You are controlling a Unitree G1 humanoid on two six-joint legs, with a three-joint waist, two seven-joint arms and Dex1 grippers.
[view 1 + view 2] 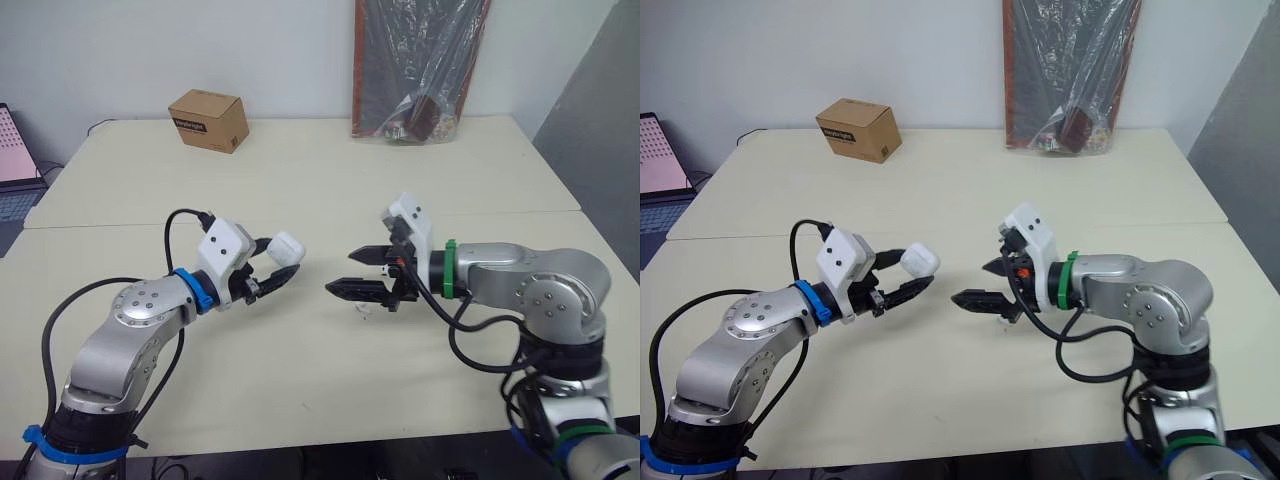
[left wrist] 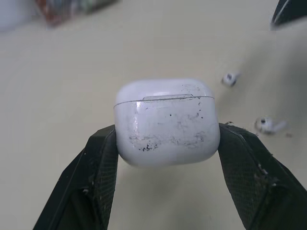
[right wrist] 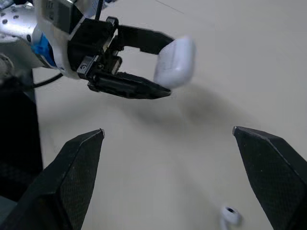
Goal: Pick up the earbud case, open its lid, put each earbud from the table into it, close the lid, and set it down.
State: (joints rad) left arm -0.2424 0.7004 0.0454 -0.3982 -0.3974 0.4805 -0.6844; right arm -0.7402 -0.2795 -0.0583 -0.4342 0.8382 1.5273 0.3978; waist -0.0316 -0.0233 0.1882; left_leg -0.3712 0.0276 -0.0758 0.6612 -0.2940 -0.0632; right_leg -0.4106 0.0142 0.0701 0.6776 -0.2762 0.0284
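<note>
Over the pale table (image 1: 300, 385), the left gripper (image 1: 288, 257) pinches the white earbud case (image 1: 286, 246), its lid closed. The right gripper (image 1: 340, 272) is spread wide and holds nothing, near one earbud (image 3: 230, 215).

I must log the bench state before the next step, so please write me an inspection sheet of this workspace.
Surface: beige table, a joint line across it, no spills seen.
Job's things: earbud case, scuffed, lid shut; two earbuds lying loose on the table.
Clutter: cardboard box and plastic-wrapped package at the far edge.
Grippers: left gripper clamped on the case, raised above the table; right gripper open, facing the case, holding nothing.
Cables: black cables looped along both arms.
Surroundings: white wall; pink screen at the left edge.
</note>
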